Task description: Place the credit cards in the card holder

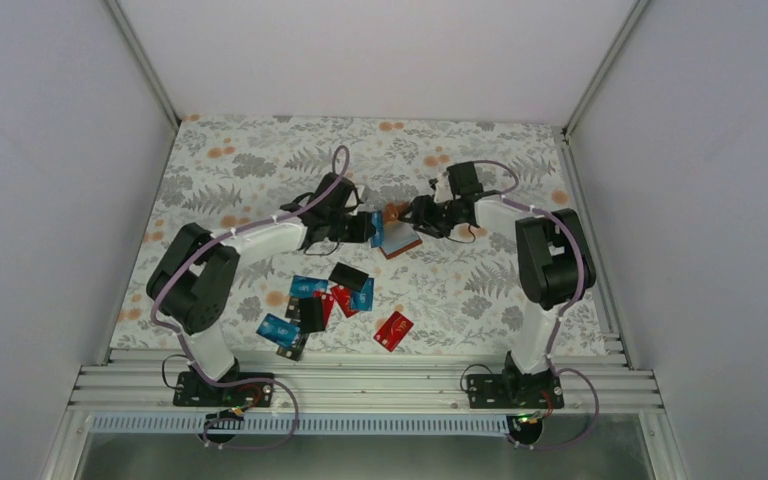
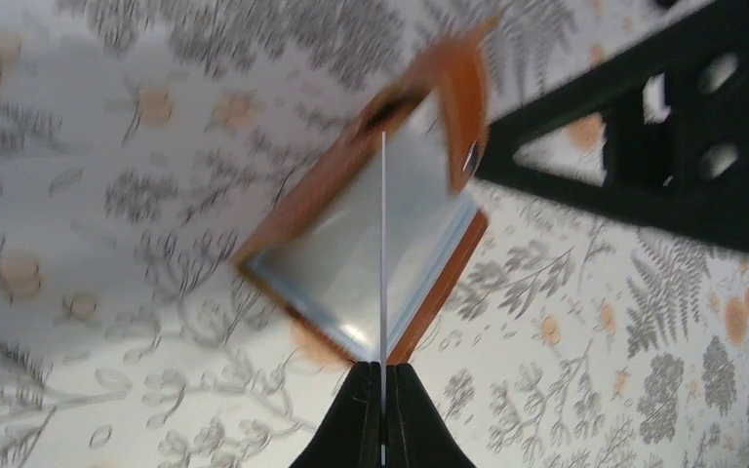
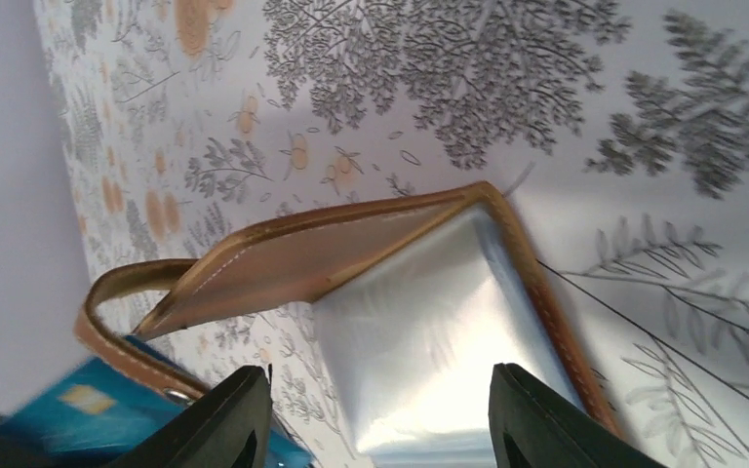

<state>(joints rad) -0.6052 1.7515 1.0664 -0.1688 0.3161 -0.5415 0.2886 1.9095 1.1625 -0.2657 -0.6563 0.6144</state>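
Left gripper (image 2: pixel 383 375) pinches a blue card (image 3: pixel 54 414) edge-on at the open holder (image 3: pixel 419 292). Right gripper (image 3: pixel 380 390) — jaws half apart — straddles its sleeves, gripping nothing.

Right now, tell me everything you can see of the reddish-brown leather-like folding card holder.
The reddish-brown leather-like card holder lies open on the floral tablecloth, mid-table between both grippers. Pale stitching edges its cover, and clear greyish sleeves fill the inside. One flap stands tilted up, with a strap curling off it. The left gripper holds a blue card edge-on over the sleeves. The right gripper is open, its fingers straddling them. Whether either touches the holder is unclear.
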